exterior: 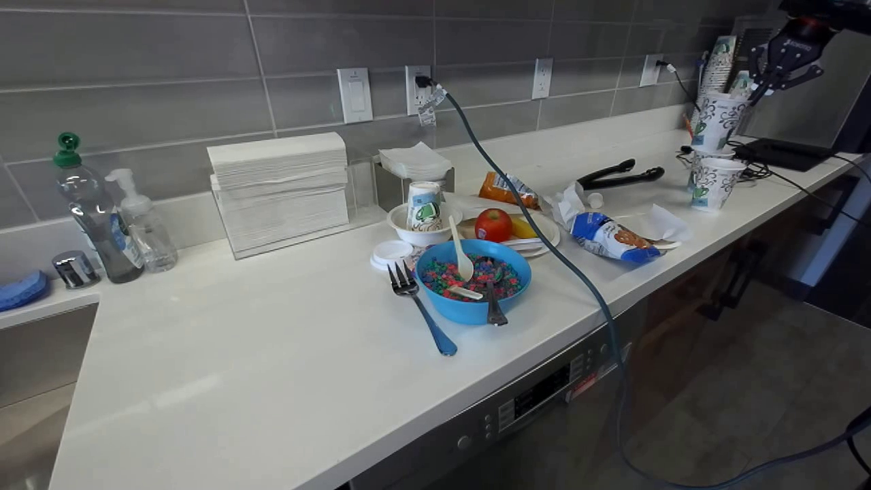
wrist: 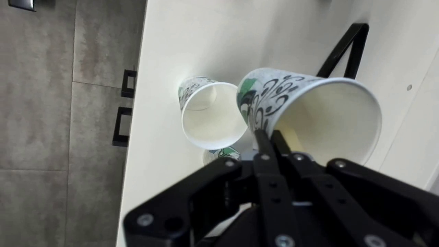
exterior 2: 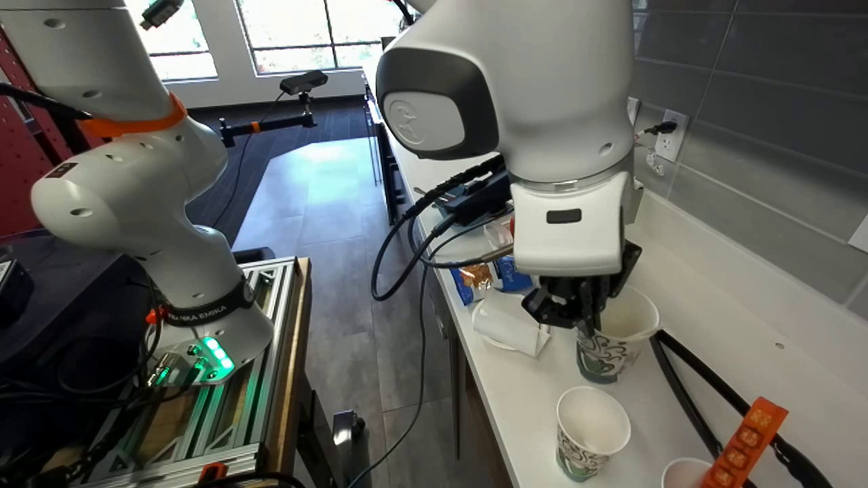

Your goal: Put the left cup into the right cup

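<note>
My gripper is shut on the wall of the left cup, a white tapered cup with swirl print, held above the counter. In the wrist view the fingertips pinch this cup, one finger inside, one outside; it looks tilted, mouth towards the camera. It also shows beneath the gripper in an exterior view. The right cup, similar and upright, stands on the counter beside and below it; it shows in the other views too. The held cup is not inside it.
Another cup stands close behind the right cup, partly hidden. Black tongs lie near the wall. An orange wrapper, a blue snack bag, a blue bowl and a cup stack are around.
</note>
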Controlling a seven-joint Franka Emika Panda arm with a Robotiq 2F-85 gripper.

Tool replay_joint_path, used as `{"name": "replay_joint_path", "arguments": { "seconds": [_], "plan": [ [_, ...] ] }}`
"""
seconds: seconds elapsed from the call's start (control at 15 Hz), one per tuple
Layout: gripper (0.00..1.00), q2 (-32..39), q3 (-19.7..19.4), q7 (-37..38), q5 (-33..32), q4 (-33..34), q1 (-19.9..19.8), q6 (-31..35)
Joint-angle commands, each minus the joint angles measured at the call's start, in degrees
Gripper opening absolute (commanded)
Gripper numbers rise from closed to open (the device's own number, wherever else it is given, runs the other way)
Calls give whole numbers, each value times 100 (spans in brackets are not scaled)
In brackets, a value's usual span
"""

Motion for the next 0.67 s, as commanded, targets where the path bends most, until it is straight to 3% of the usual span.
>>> {"name": "replay_joint_path", "arguments": {
  "seconds": [0.0,0.6],
  "plan": [
    [1,113,-47,556,-86,-111,-31,261],
    [1,225,-176,1402,-282,-243,-58,636]
  ]
}}
